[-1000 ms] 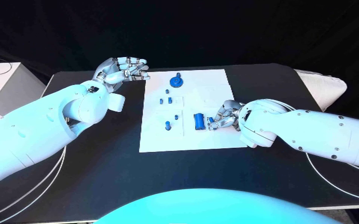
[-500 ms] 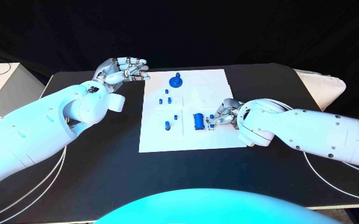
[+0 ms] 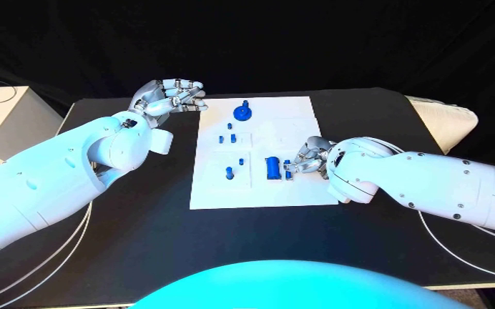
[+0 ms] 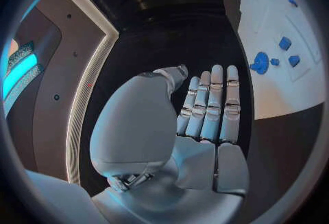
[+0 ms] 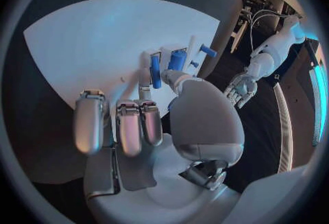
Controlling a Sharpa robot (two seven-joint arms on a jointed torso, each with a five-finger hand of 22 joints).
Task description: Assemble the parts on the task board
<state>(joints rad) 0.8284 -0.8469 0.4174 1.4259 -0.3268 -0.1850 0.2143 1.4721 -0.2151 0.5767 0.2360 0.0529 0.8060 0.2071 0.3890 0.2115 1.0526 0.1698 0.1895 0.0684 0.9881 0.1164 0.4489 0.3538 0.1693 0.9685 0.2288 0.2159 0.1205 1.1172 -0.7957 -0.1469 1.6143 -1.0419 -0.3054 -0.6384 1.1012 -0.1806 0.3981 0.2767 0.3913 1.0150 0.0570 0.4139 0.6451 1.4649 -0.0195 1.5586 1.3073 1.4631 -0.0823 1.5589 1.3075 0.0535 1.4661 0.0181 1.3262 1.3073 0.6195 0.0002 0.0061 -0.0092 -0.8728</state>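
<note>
The white task board (image 3: pixel 299 194) lies mid-table. On it are a round blue part (image 3: pixel 242 113) at the far end, several small blue pieces (image 3: pixel 231 173) and a longer blue block (image 3: pixel 273 167). My right hand (image 3: pixel 310 157) rests low on the board's right side. Its thumb and a fingertip pinch a small blue part (image 3: pixel 287 164) right beside the block, and the other fingers (image 5: pixel 128 125) stay curled in. In the right wrist view the thumb meets the upright blue part (image 5: pixel 156 70). My left hand (image 3: pixel 170 98) hovers off the board's far left corner, fingers (image 4: pixel 214 104) apart and holding nothing.
The black table (image 3: pixel 134 209) spreads around the board on all sides. A pale object (image 3: pixel 446 119) lies off the table's right edge and a white box (image 3: pixel 16 116) stands off its left edge.
The right hand's fingertips have crept slightly toward the blue block, and a small blue part still shows between them. The left hand has stayed put.
</note>
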